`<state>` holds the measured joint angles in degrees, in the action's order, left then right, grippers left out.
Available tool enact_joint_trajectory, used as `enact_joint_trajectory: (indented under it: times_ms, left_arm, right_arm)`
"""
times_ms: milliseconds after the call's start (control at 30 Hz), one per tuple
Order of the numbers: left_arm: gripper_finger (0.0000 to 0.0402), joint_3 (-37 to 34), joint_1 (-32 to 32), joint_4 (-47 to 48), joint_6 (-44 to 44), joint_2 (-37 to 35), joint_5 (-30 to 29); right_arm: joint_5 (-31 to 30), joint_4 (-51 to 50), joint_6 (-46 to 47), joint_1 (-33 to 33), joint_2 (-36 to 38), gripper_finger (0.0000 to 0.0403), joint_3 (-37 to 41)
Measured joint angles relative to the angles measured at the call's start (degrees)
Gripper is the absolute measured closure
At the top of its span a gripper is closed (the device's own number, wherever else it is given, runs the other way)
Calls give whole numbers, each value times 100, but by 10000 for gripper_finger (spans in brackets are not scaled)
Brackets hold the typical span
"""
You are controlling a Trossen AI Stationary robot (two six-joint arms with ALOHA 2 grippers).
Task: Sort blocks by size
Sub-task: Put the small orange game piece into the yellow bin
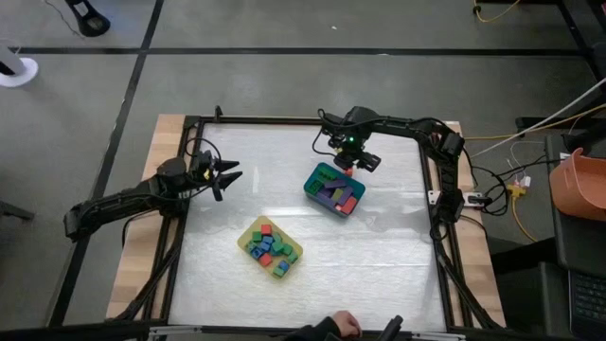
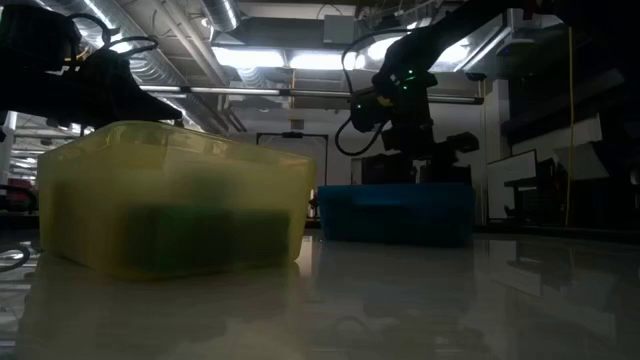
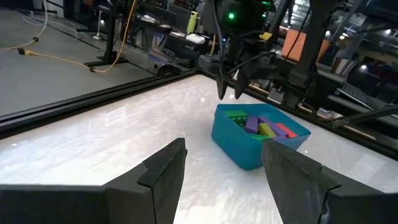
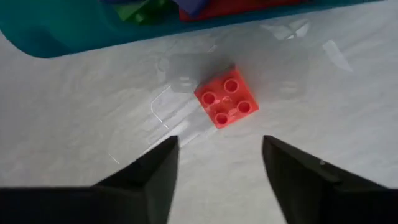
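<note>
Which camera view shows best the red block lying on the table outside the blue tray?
The right wrist view: the red block lies on the table, four studs up, beside the blue tray. In the high view it is a red speck under the right gripper. The low and left wrist views do not show it.

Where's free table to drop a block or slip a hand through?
Bare surface right of the yellow tray and below the teal tray, and the near-left corner below the left gripper. Crowded at the teal tray's far edge: the right gripper hangs open over a red block lying loose on the table.
</note>
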<state>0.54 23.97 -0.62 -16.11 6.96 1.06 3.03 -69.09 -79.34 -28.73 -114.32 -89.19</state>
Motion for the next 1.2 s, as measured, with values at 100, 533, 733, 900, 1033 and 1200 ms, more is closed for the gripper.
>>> enact_joint_trajectory:
  times_ms: [100, 533, 733, 900, 1033, 1200]
  left_arm:
    - [202, 0, 0, -1, 1, 0, 0]
    - [202, 0, 2, 0, 0, 0, 0]
    - [202, -1, 2, 0, 2, -2, 0]
    - [202, -2, 2, 0, 2, -2, 2]
    - [202, -2, 2, 0, 1, -2, 2]
    - [202, -2, 2, 0, 0, -2, 2]
  right_arm:
    - [100, 51, -134, -1, 0, 144, 0]
    - [467, 144, -560, 32, -380, 70, 7]
    - [408, 265, -590, 24, -398, 72, 87]
    - [409, 568, -793, 28, -398, 72, 491]
    - [402, 715, -1035, 55, -375, 72, 629]
    - [411, 775, -1472, 59, -374, 72, 638]
